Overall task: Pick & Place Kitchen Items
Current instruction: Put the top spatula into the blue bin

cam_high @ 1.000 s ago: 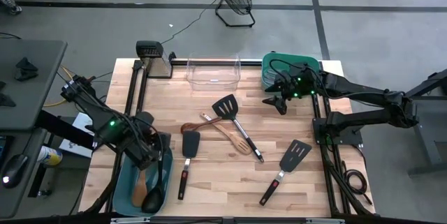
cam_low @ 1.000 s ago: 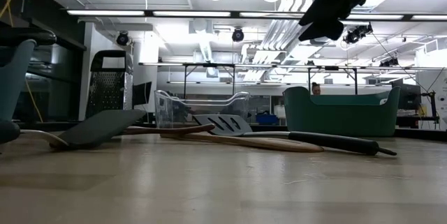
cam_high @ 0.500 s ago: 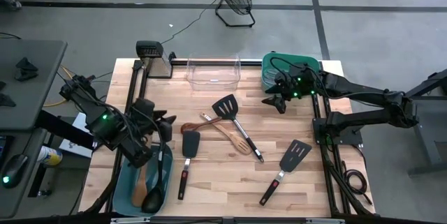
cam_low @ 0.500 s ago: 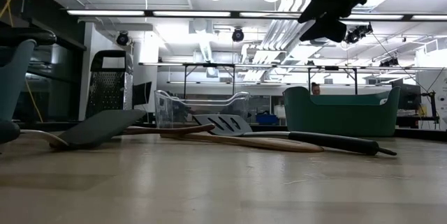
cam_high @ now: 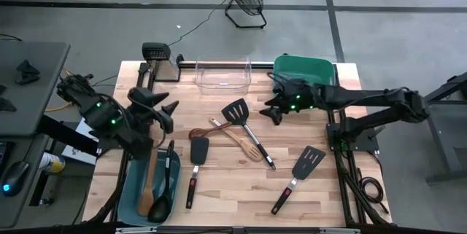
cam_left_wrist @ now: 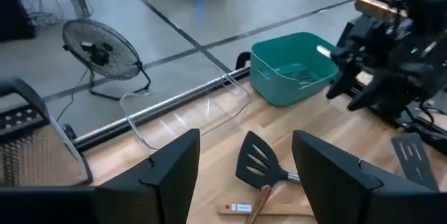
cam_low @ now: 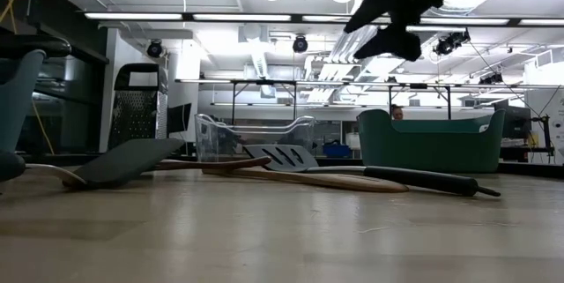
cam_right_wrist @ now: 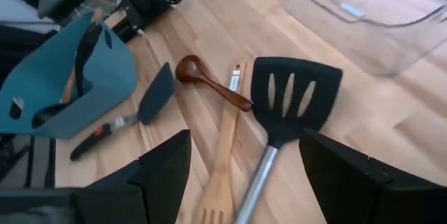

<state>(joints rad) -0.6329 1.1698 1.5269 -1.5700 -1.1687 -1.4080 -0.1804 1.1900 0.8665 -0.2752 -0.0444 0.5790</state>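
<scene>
My left gripper (cam_high: pixel 165 111) hangs open above the table's left side, past the far end of the teal tub (cam_high: pixel 130 190), which holds a wooden spoon (cam_high: pixel 147 183) and a black ladle (cam_high: pixel 165 194). My right gripper (cam_high: pixel 271 111) is open in the air beside a black slotted turner (cam_high: pixel 236 111) with a metal handle. Its fingers frame that turner (cam_right_wrist: pixel 293 102) in the right wrist view. A brown spoon (cam_high: pixel 203 132), a wooden slotted spatula (cam_high: pixel 243 144), a red-trimmed turner (cam_high: pixel 198 151) and another black turner (cam_high: pixel 309 161) lie flat on the table.
A clear bin (cam_high: pixel 223 74) and a green tub (cam_high: pixel 305 68) stand at the far edge, with a grater (cam_high: pixel 155 53) at the far left corner. Black rails run along both sides of the table. Bare wood lies near the front edge.
My left gripper has risen from over the teal tub, gone toward the far edge and rolled its wrist, staying open. My right gripper has left the green tub, moving toward the table's left and rolling slightly, now closer to the metal-handled turner.
</scene>
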